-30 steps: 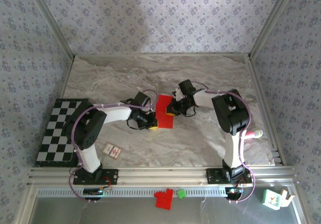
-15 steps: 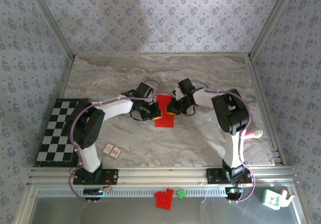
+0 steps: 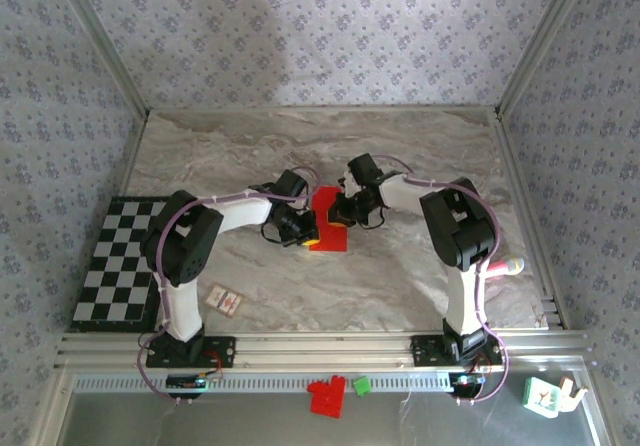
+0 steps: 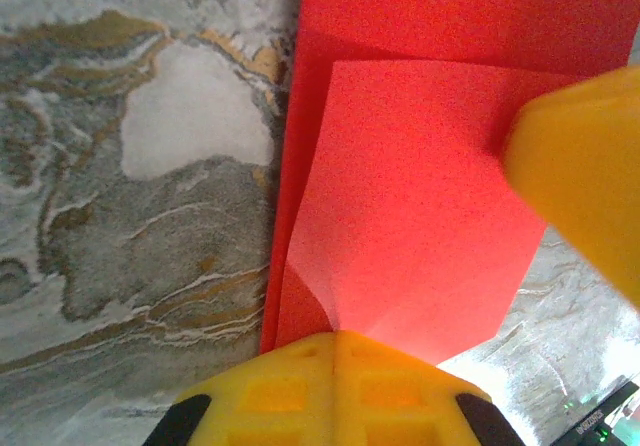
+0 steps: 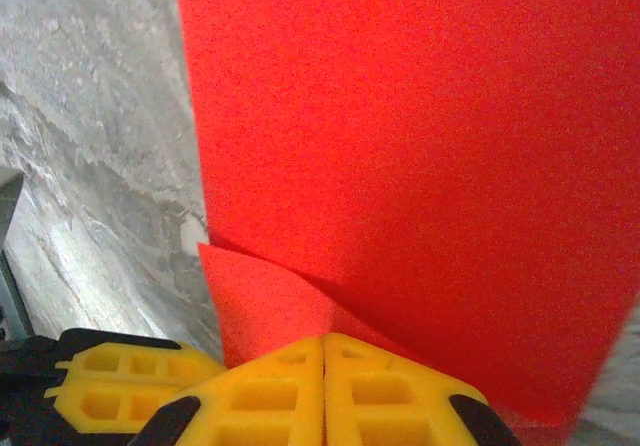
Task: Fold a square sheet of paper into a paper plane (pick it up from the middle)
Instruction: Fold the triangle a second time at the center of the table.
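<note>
Red and part-folded, the square sheet of paper (image 3: 330, 240) lies mid-frame in your top view on the marble table (image 3: 400, 286), with left gripper (image 3: 308, 235) and right gripper (image 3: 342, 216) each clamped tight on opposite edges.

A checkered board (image 3: 118, 261) lies at the counter's (image 3: 400, 276) left, a white card (image 3: 225, 300) near it. A red block (image 3: 326, 396) sits beside a green block (image 3: 361, 386).
</note>
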Robot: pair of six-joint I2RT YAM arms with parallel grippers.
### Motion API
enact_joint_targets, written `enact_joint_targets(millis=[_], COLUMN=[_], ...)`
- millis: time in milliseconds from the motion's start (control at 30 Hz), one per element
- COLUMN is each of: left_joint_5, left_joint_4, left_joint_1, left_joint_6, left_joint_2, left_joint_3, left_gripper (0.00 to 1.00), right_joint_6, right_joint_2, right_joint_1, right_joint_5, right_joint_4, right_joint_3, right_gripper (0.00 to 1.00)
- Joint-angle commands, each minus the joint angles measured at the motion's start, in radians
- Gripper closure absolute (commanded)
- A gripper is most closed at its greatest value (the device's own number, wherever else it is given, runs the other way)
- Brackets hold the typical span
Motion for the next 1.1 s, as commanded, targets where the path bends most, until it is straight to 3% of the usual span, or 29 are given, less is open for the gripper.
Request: enact_joint_targets(millis=[0, 200, 533, 800, 900, 1067], left_joint_5=[-0.035, -0.042, -0.043, 0.001, 0.046, 0.062], left_joint_4=[-0.087, -0.114, -0.170, -0.146, -0.111, -0.058], left_joint_1=[-0.005, -0.004, 0.004, 0.004, 0.005, 0.006], left_joint_6=[-0.007, -0.023, -0.052, -0.027, -0.027, -0.051], left_joint_2=[0.038, 0.047, 0.074, 0.059, 0.029, -0.020], left_joint_3=[0.003, 0.006, -0.014, 0.018, 0.063, 0.135], left_gripper=[1.00, 1.00, 1.00, 1.00, 0.97, 0.80], right_joint_6=[0.009, 0.026, -0.027, -0.034, -0.004, 0.179], right_joint_2=[-0.017, 0.023, 0.028, -0.052, -0.116, -0.237], right_joint_1=[0.034, 0.034, -0.172, -0.207, -0.190, -0.161], right_joint_5=[0.031, 0.058, 0.065, 0.105, 0.119, 0.134], right_joint_4=[-0.030, -0.008, 0.001, -0.039, -0.036, 0.029], right_joint_3=[0.013, -0.018, -0.065, -0.051, -0.088, -0.208], right_gripper=[0.93, 0.93, 0.93, 0.91, 0.87, 0.64])
